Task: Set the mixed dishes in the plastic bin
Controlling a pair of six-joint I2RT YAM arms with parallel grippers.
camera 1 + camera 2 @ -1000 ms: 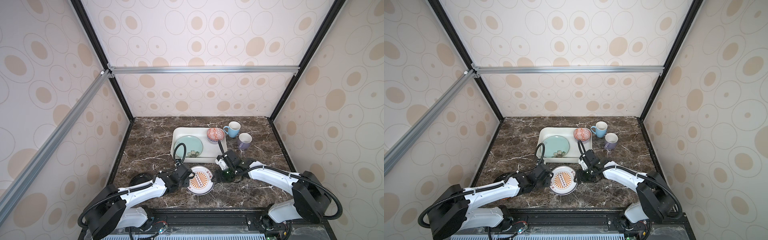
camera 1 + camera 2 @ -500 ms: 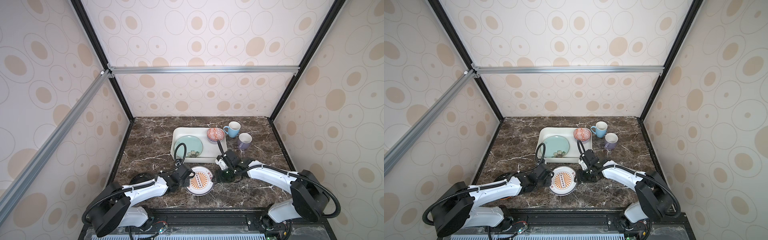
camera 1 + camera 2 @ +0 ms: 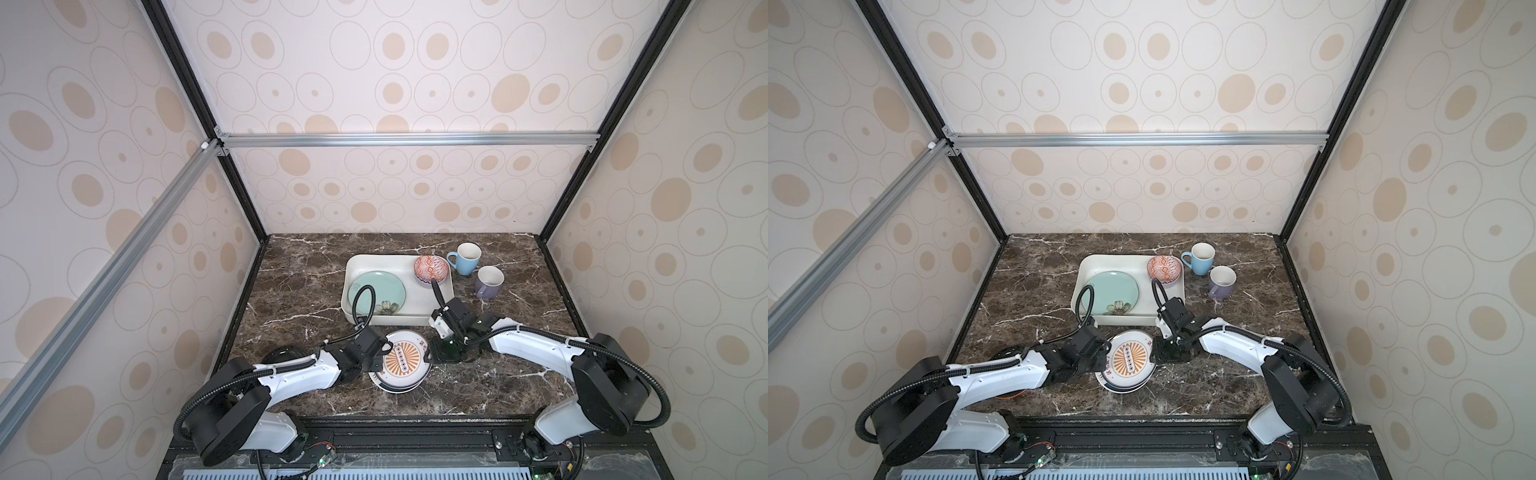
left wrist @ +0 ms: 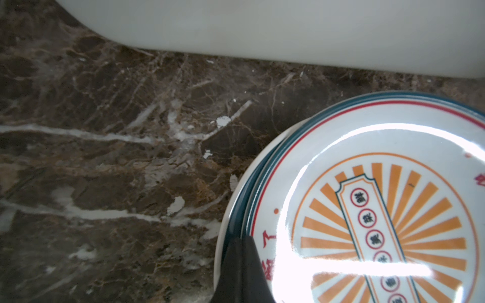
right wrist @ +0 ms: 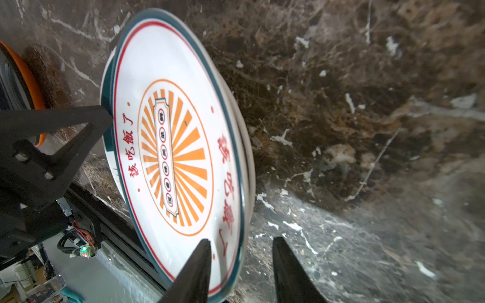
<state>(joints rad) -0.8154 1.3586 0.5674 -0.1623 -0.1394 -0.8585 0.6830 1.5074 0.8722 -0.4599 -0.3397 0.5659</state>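
Shifted slightly from where it lay a second ago, the orange-sunburst plate (image 3: 401,365) tops a green-rimmed plate (image 4: 236,202) near the front edge of the desk (image 3: 299,282), just before the white bin (image 3: 357,266). It is white and glossy, with red characters around orange rays. The left gripper (image 4: 242,244) is clamped on the rim facing the desk's left edge, that arm low and outstretched. The right gripper (image 5: 241,242), now nearer, straddles the opposite rim with jaws apart.
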